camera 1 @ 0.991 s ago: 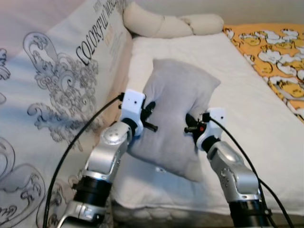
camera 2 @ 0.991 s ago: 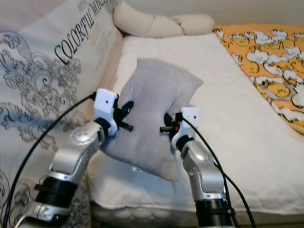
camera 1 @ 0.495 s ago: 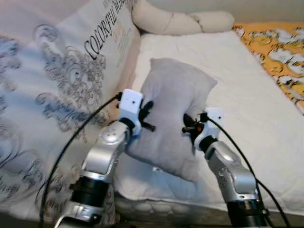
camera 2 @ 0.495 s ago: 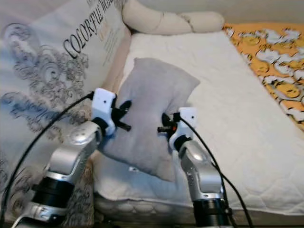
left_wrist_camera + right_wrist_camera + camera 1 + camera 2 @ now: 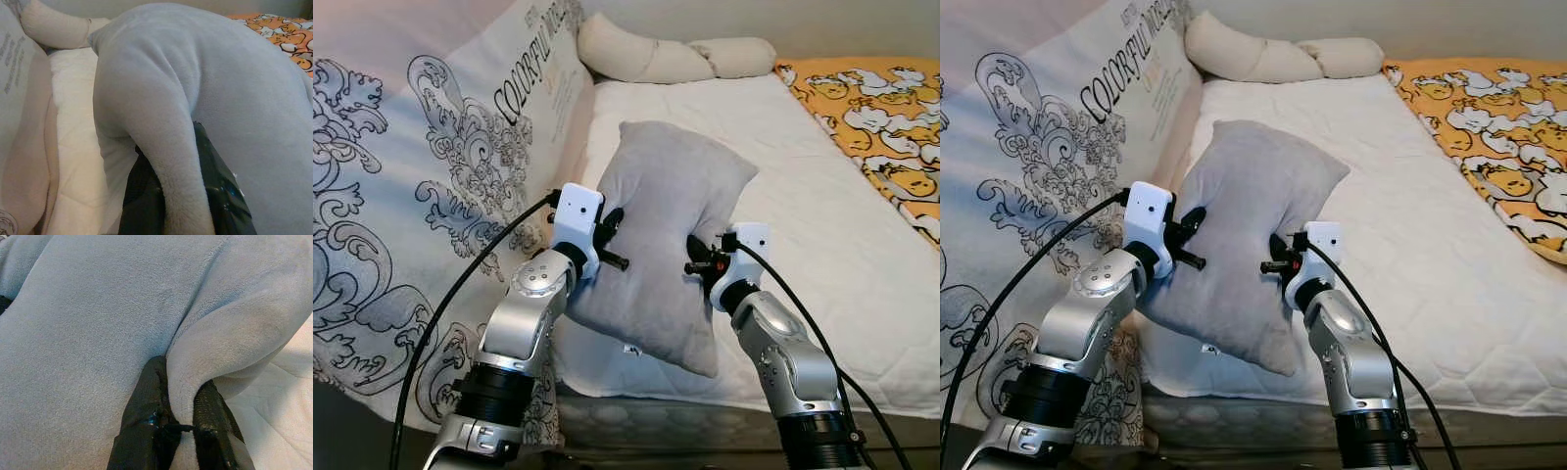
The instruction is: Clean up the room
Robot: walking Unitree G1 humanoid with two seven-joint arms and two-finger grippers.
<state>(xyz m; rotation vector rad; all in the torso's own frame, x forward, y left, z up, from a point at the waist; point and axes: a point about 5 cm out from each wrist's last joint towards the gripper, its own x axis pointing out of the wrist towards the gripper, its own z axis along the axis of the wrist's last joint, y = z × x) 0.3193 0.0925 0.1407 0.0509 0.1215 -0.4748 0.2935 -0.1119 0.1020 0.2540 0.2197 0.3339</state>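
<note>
We hold the pillow (image 5: pixel 671 235) above the bed (image 5: pixel 822 215); wrist views show left pincer (image 5: pixel 183 196) and right pincer (image 5: pixel 181 416) each pinching a fold.

I see a big bed with a white quilted mattress (image 5: pixel 822 186) in front of me. On my left a tall white cloth with grey swirls and black letters (image 5: pixel 431 186) stands up along the side of the bed. At the far end lie two long cream pillows (image 5: pixel 666 59), touching each other. On the far right an orange blanket with white cartoon ducks (image 5: pixel 886 108) covers part of the bed. Behind the pillows is a plain pale wall (image 5: pixel 754 18). The light is soft and even.
</note>
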